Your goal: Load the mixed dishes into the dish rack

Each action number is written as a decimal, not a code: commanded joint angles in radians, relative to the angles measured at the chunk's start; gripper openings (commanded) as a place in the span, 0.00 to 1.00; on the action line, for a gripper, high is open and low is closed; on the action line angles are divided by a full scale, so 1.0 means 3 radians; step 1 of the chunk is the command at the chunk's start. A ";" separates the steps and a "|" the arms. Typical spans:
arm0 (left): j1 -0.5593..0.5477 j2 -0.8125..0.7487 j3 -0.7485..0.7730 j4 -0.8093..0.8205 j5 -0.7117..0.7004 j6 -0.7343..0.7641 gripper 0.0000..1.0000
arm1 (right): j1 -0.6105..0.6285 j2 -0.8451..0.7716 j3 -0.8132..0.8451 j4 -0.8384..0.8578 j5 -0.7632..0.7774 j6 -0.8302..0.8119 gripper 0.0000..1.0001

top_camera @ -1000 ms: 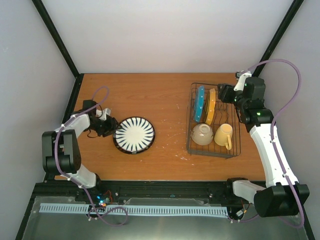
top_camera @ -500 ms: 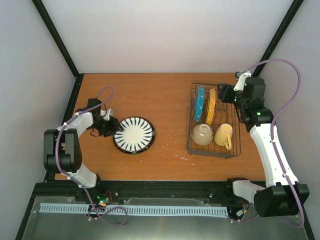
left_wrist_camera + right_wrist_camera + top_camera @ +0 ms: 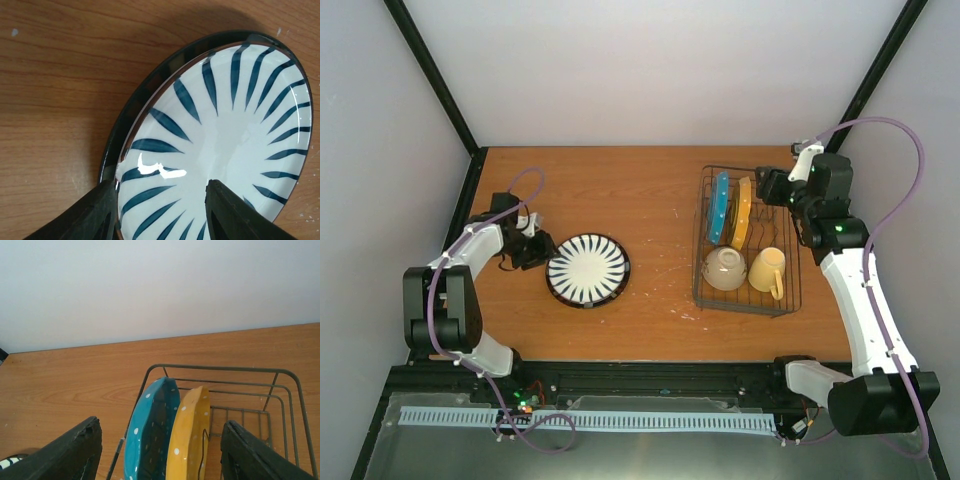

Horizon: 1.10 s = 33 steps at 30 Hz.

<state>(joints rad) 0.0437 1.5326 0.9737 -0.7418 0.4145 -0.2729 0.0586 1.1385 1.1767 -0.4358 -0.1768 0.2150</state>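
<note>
Hovering half-open, empty, at the plate (image 3: pixel 225 125) rim, left gripper (image 3: pixel 161 187) is needing deeper bite before closing; right gripper (image 3: pixel 161 426) is hanging open.

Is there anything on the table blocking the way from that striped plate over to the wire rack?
Nothing visible does. The stretch of table between the striped plate and the dish rack holds no object.

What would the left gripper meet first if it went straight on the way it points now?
The striped plate. The left gripper points at its near rim, with the open fingers spread above the white face. Whether they touch it is unclear from this view. The table lies directly beneath the plate.
</note>
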 commanded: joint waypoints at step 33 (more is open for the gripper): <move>-0.0097 0.0547 0.0025 0.0098 0.0080 0.0071 0.44 | 0.0004 -0.0061 0.0216 -0.0097 -0.0026 -0.0102 0.64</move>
<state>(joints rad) 0.0433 1.6318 0.9871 -0.7170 0.4091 -0.2687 0.0586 1.1358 1.2087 -0.4610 -0.1795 0.1982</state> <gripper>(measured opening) 0.443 0.643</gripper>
